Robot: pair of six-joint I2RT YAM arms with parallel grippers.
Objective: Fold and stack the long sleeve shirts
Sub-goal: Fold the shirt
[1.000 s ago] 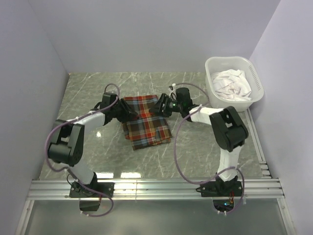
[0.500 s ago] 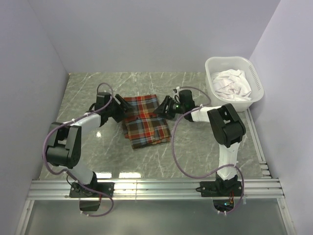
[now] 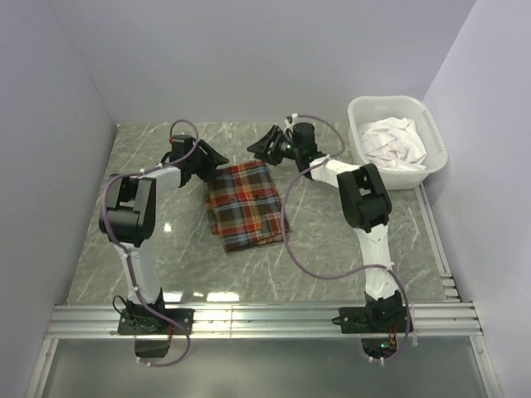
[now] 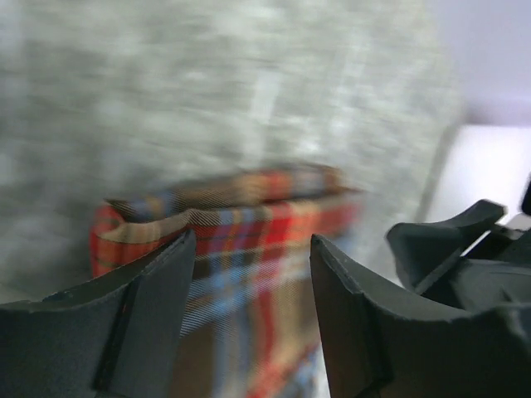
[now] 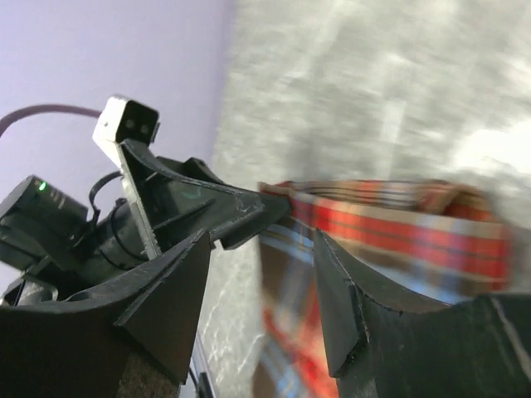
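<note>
A folded red, orange, teal and brown plaid long sleeve shirt [image 3: 243,204] lies flat on the marble table. It also shows blurred in the left wrist view [image 4: 249,232] and the right wrist view [image 5: 390,224]. My left gripper [image 3: 212,156] is open and empty, above the shirt's far left corner; its jaws stand wide apart. My right gripper [image 3: 264,147] is open and empty, above the far right corner. The left gripper [image 5: 207,207] shows in the right wrist view.
A white plastic basket [image 3: 431,124] at the far right holds crumpled white cloth [image 3: 393,141]. Grey walls close in the table on the left, back and right. A metal rail [image 3: 265,319] runs along the near edge.
Both grippers have let go of the shirt and moved toward the far side. The shirt still lies folded into a rectangle, with its far edge folded over.
</note>
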